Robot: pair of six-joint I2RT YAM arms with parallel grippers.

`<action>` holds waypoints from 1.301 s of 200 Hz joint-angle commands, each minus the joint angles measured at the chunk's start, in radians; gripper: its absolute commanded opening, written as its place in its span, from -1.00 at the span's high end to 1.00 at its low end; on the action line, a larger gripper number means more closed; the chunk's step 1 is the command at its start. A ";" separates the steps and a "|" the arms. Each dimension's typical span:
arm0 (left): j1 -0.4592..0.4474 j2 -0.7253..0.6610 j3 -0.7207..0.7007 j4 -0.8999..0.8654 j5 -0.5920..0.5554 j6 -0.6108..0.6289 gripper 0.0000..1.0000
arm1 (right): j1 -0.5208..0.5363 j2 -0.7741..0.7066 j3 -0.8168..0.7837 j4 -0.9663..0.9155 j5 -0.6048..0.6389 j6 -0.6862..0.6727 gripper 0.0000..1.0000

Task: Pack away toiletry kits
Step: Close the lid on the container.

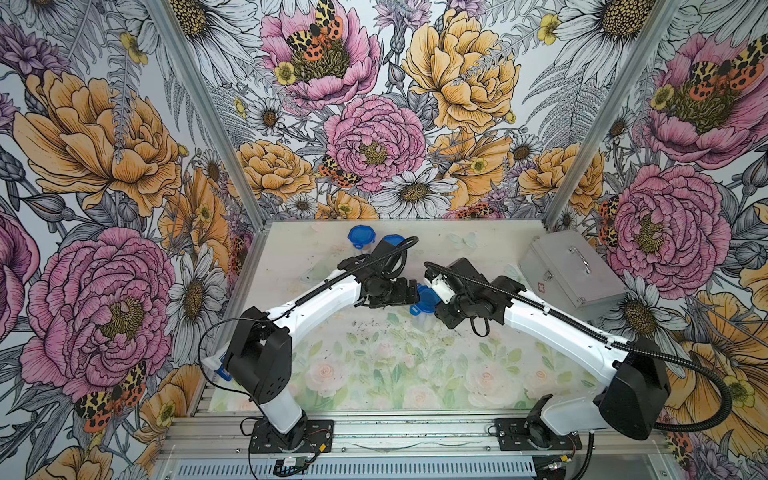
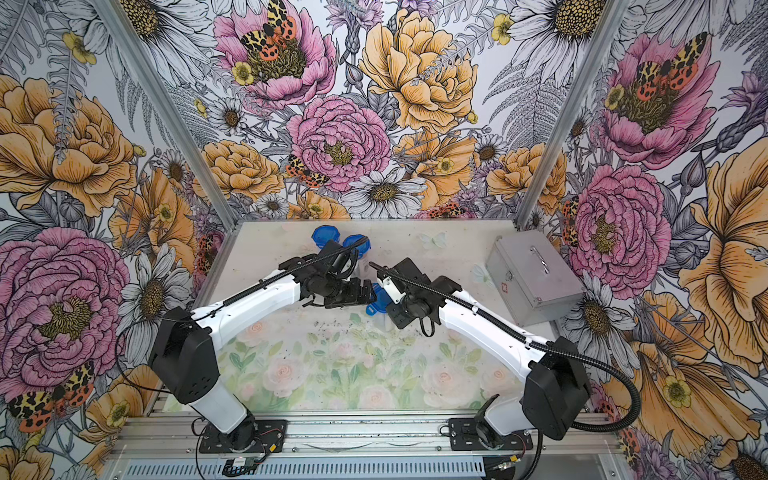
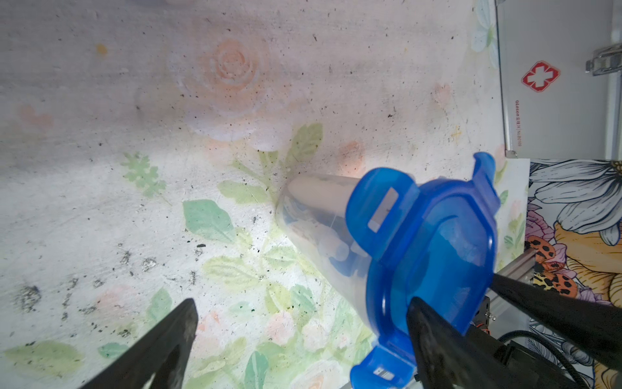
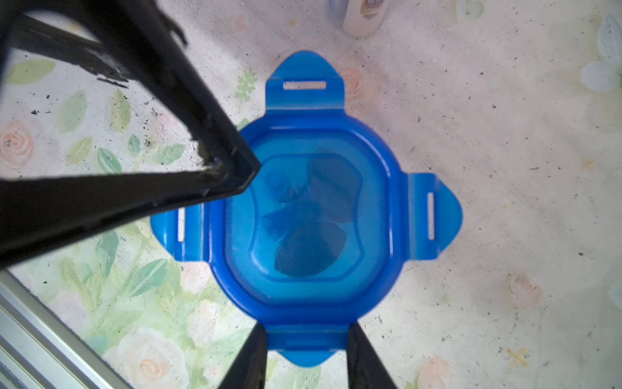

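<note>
Right wrist view: the right gripper (image 4: pixel 307 328) stands directly above the blue lid (image 4: pixel 309 215), which sits on a clear cup (image 3: pixel 313 219). Its two fingers (image 4: pixel 250 360) lie against opposite sides of the lid's nearest tab (image 4: pixel 306 347). Finding: clamped on that tab. The other three tabs splay outward from the rim. Dark shapes show through the lid; the contents cannot be identified.

Left gripper (image 3: pixel 303 301): jaws wide apart, holding nothing. One finger (image 3: pixel 434 336) sits at the lid's rim, to one side of the tab the right gripper holds. Whether it touches the lid cannot be confirmed. The other finger (image 3: pixel 178 326) hangs over bare table (image 3: pixel 134 134), apart from the cup.

The clear cup stands upright on the table, just below both sets of fingertips. Blurred blue and white items show through its wall.

In both top views the two grippers meet nose to nose over the lid, mid-table.

A second lidded cup (image 1: pixel 361 237) and a third lidded cup (image 1: pixel 390 240) stand just beside each other beyond the left gripper, well apart from its fingertips. The left arm's cable (image 1: pixel 405 243) crosses the third.

A silver case (image 1: pixel 569 270) lies closed, handle uppermost, on the outer side of the right gripper and well apart from it.
</note>
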 commanded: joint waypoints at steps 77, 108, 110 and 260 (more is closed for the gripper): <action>-0.017 -0.048 -0.030 -0.055 -0.055 0.013 -0.91 | -0.005 0.044 0.015 0.008 -0.027 -0.023 0.25; -0.016 -0.051 -0.024 -0.057 -0.053 0.013 -0.91 | -0.005 0.039 0.010 0.008 -0.026 -0.019 0.24; -0.016 -0.051 -0.024 -0.058 -0.054 0.013 -0.91 | -0.005 0.038 0.010 0.008 -0.027 -0.019 0.24; -0.023 0.048 0.115 -0.061 -0.044 0.040 -0.91 | -0.005 0.023 0.003 0.005 -0.008 -0.038 0.20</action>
